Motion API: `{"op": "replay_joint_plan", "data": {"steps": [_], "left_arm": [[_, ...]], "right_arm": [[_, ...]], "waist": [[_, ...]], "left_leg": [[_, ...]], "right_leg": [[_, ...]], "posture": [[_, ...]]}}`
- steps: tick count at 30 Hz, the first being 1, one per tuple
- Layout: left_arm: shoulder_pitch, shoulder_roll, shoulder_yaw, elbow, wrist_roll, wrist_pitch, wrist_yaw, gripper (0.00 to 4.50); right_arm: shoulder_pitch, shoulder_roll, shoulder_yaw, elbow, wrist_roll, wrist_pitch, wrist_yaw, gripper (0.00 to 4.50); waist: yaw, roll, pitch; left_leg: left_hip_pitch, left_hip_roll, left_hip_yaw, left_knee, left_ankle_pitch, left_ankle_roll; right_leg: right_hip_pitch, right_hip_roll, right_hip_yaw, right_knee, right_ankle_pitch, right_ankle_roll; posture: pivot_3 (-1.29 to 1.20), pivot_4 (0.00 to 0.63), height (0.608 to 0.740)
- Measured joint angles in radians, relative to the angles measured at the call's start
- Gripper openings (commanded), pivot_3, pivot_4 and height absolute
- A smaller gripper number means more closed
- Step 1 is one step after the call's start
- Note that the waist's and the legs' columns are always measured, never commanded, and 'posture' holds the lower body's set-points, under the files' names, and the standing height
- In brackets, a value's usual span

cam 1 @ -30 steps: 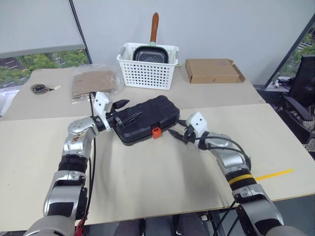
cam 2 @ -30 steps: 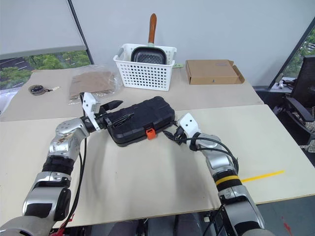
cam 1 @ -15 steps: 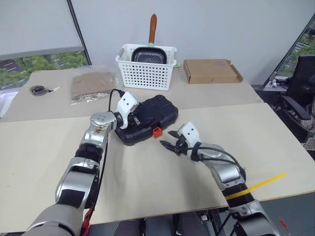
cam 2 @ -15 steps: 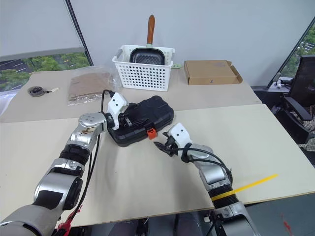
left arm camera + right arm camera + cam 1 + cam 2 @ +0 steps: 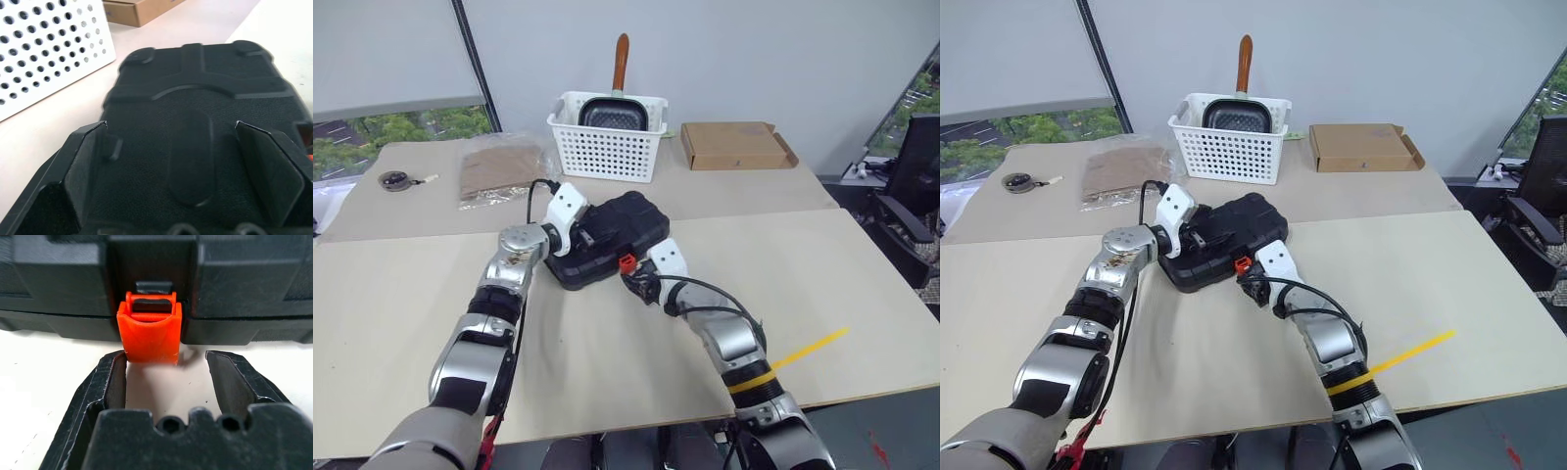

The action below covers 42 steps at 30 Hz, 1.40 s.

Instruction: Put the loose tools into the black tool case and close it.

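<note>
Left eye view: a beige table spans the frame, with the black tool case lying closed at centre, lid down, its orange latch on the near edge. In the upper centre stands a white perforated basket holding a black square pan whose brown handle points up; a flat cardboard box lies to its right — a clear bag of brown material to its left, and a small round dark disc at the far upper left. The left gripper rests over the left end of the case lid; in the left wrist view its fingers stand spread wide, one on either side above the lid's moulded surface, closed on nothing. The right gripper sits low on the table just in front of the latch; the right wrist view shows its fingers parted — the latch directly ahead of the gap, whether touched cannot be told.
</note>
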Motion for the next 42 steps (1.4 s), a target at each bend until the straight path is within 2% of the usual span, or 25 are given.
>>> {"op": "replay_joint_plan", "data": {"steps": [3, 5, 7, 8, 13, 15, 16, 27, 31, 32, 34, 41, 42], "left_arm": [[0.0, -0.006, 0.007, 0.004, 0.0, 0.001, 0.016, 4.5], [-0.001, -0.01, 0.009, 0.006, 0.0, 0.001, 0.024, 4.5], [-0.002, -0.011, 0.01, 0.009, 0.0, 0.001, 0.027, 4.5], [-0.002, -0.012, 0.01, 0.01, 0.0, 0.001, 0.027, 4.5], [-0.001, -0.017, 0.011, 0.013, 0.0, -0.002, 0.027, 4.5], [-0.001, -0.022, 0.011, 0.015, 0.0, -0.003, 0.027, 4.5], [-0.001, -0.025, 0.011, 0.016, 0.0, -0.004, 0.027, 4.5], [-0.001, -0.04, 0.012, 0.018, 0.0, -0.015, 0.028, 4.5], [-0.001, -0.041, 0.012, 0.018, 0.0, -0.017, 0.027, 4.5], [-0.001, -0.041, 0.012, 0.018, 0.0, -0.019, 0.027, 4.5], [-0.001, -0.041, 0.012, 0.019, 0.0, -0.019, 0.025, 4.5], [-0.001, -0.042, 0.012, 0.021, 0.001, -0.022, 0.021, 4.5], [-0.001, -0.043, 0.012, 0.021, 0.001, -0.022, 0.021, 4.5]], "right_arm": [[0.0, 0.011, 0.005, 0.0, 0.0, 0.015, -0.004, 1.66], [0.001, 0.013, 0.006, -0.005, -0.001, 0.018, -0.01, 0.83], [0.001, 0.009, 0.007, -0.018, -0.004, 0.018, -0.01, 0.2], [0.001, 0.005, 0.008, -0.026, -0.008, 0.018, -0.01, 0.05], [0.016, -0.01, 0.016, -0.071, -0.019, 0.019, -0.016, 0.05], [0.021, -0.013, 0.03, -0.09, -0.028, 0.03, -0.016, 0.6], [0.025, -0.013, 0.035, -0.102, -0.028, 0.038, -0.016, 0.74], [0.033, 0.042, 0.031, -0.085, -0.029, 0.072, -0.085, 4.49], [0.03, 0.07, 0.006, -0.05, -0.027, 0.055, -0.114, 4.49], [0.028, 0.07, -0.001, -0.048, -0.027, 0.048, -0.119, 4.04], [0.028, 0.066, -0.006, -0.045, -0.028, 0.042, -0.121, 3.74], [0.026, 0.049, 0.003, -0.043, -0.031, 0.006, -0.114, 1.36], [0.026, 0.049, 0.003, -0.043, -0.031, 0.005, -0.113, 1.25]], "waist": [[0.0, 0.0, 0.0], [0.001, 0.0, 0.0], [0.002, 0.0, 0.0], [0.002, 0.0, 0.0], [0.004, 0.0, 0.0], [0.005, 0.0, 0.0], [0.005, 0.0, 0.0], [0.017, 0.001, -0.001], [0.019, 0.001, -0.001], [0.019, 0.001, -0.001], [0.019, 0.001, -0.001], [0.019, 0.001, -0.001], [0.019, 0.001, -0.001]], "left_leg": [[0.0, 0.0, 0.0, 0.0, 0.0, 0.0], [0.0, 0.0, 0.0, 0.0, 0.0, 0.0], [0.0, 0.0, 0.0, 0.0, 0.0, 0.0], [0.0, 0.0, 0.0, 0.0, 0.0, 0.0], [0.0, 0.0, 0.0, 0.0, 0.0, 0.0], [0.0, 0.0, 0.0, 0.0, 0.0, 0.0], [0.0, 0.0, 0.0, 0.0, 0.0, 0.0], [-0.001, 0.0, 0.0, -0.001, 0.0, 0.0], [-0.001, 0.0, -0.001, -0.001, 0.0, 0.0], [-0.001, 0.0, -0.001, -0.001, -0.001, 0.0], [-0.002, 0.0, -0.001, -0.001, -0.001, 0.0], [-0.003, 0.0, -0.001, -0.001, -0.001, 0.0], [-0.003, 0.0, -0.001, -0.001, -0.001, 0.0]], "right_leg": [[0.0, 0.0, 0.0, 0.0, 0.0, 0.0], [0.0, 0.0, 0.0, 0.0, 0.0, 0.0], [0.0, 0.0, 0.0, 0.0, 0.0, 0.0], [0.0, 0.0, 0.0, 0.0, 0.0, 0.0], [-0.001, 0.0, 0.0, -0.001, 0.0, 0.0], [-0.001, 0.0, 0.0, -0.001, 0.0, 0.0], [-0.001, 0.0, 0.0, -0.001, 0.0, 0.0], [-0.001, -0.001, -0.001, -0.002, 0.0, 0.0], [-0.002, -0.001, -0.001, -0.002, 0.0, 0.0], [-0.002, -0.001, -0.001, -0.003, 0.0, 0.0], [-0.002, -0.002, -0.001, -0.003, 0.0, 0.0], [-0.002, -0.002, -0.003, -0.003, -0.001, -0.001], [-0.002, -0.002, -0.003, -0.003, -0.001, -0.001]], "posture": [[0.0, 0.15, 0.7], [0.0, 0.15, 0.7], [0.0, 0.15, 0.7], [0.0, 0.15, 0.7], [0.0, 0.15, 0.7], [0.0, 0.15, 0.7], [0.0, 0.15, 0.7], [0.0, 0.15, 0.7], [0.0, 0.15, 0.7], [0.0, 0.15, 0.7], [0.0, 0.15, 0.7], [0.0, 0.15, 0.7], [0.0, 0.15, 0.7]]}}
